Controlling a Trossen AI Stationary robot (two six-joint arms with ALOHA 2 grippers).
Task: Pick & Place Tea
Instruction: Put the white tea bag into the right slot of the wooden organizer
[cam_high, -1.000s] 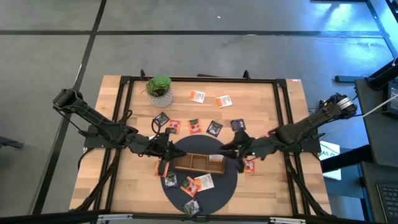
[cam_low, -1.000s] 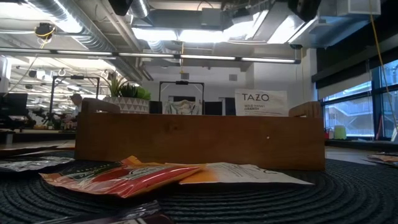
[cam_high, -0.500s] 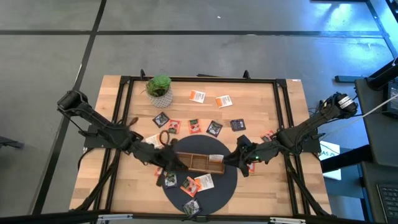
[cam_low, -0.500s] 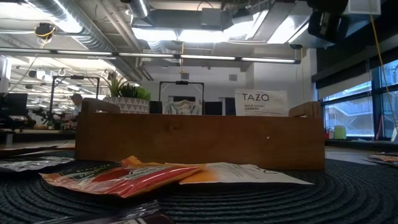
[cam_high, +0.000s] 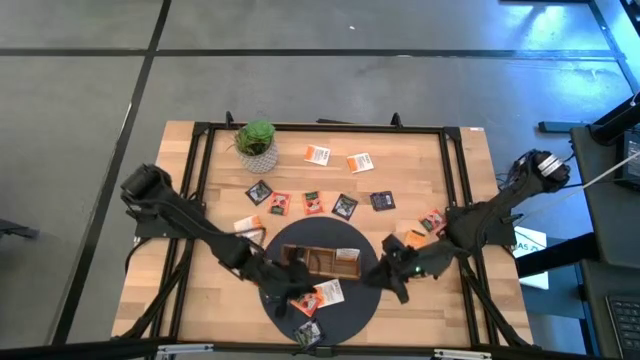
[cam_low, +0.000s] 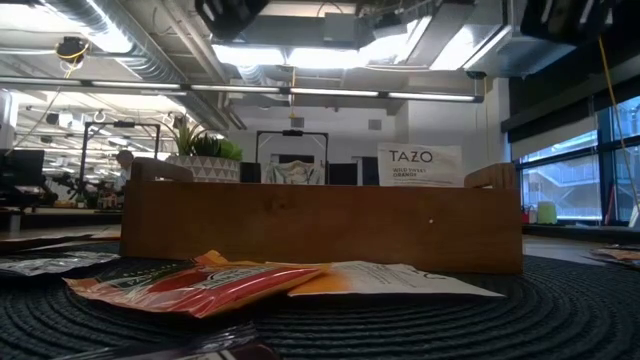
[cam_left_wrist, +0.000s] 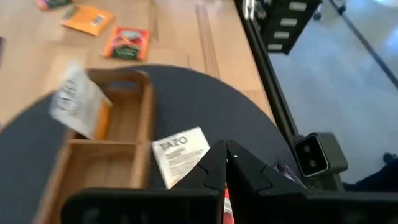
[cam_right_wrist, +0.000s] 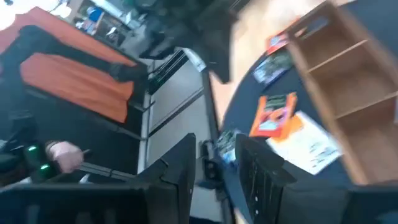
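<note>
The tea lies scattered as small square packets: a row (cam_high: 313, 202) on the wood beyond the tray, two orange-white ones (cam_high: 338, 158) farther back, and some on the round dark mat (cam_high: 352, 300). A white packet (cam_left_wrist: 180, 152) and an orange-red one (cam_right_wrist: 273, 115) lie flat on the mat, in front of the wooden tray (cam_high: 320, 262). Another white packet (cam_left_wrist: 78, 106) stands in the tray's right-hand part. My left gripper (cam_left_wrist: 225, 163) hovers shut over the mat's near part, close to the white packet. My right gripper (cam_right_wrist: 217, 168) hangs open at the mat's right side, nothing between its fingers.
A small potted plant (cam_high: 256, 140) stands at the far left of the table. A black frame (cam_high: 455, 180) runs around the tabletop. A small camera block (cam_left_wrist: 314, 155) sits at the mat's near edge. More packets lie at the right (cam_high: 432, 220) and at the mat's front (cam_high: 306, 333).
My left gripper has swung from beside the tray's left end toward the table's near edge and somewhat right, sinking over the mat's front packets. My right gripper has drawn back from the tray's right end toward the near edge, lower, and its wrist has rolled. The packets have stayed put.
</note>
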